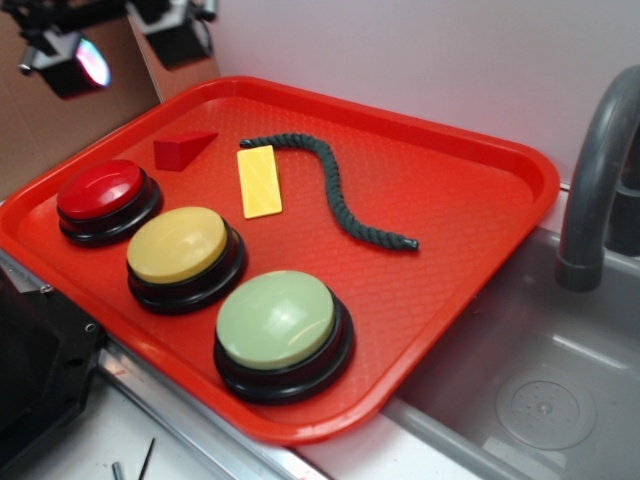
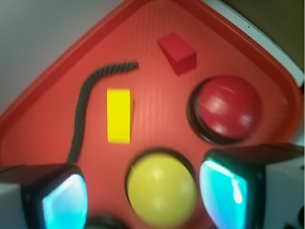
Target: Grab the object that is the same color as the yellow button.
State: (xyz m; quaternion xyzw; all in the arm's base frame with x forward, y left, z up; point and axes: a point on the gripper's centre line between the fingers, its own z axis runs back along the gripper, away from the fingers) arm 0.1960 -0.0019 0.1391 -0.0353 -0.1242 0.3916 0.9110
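Yellow block lies flat on red tray, between red wedge and dark rope, touching neither. Yellow button sits just in front of it, red button and green button flanking. Gripper hangs above tray, jaws released, empty.

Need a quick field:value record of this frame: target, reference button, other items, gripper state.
target: yellow block, flat on the tray, between red wedge and rope, untouched
reference: yellow button, middle of the button row
other buttons: red button; green button
other items: red wedge; dark green rope
surface: red tray
gripper: gripper open, above the tray, holding nothing
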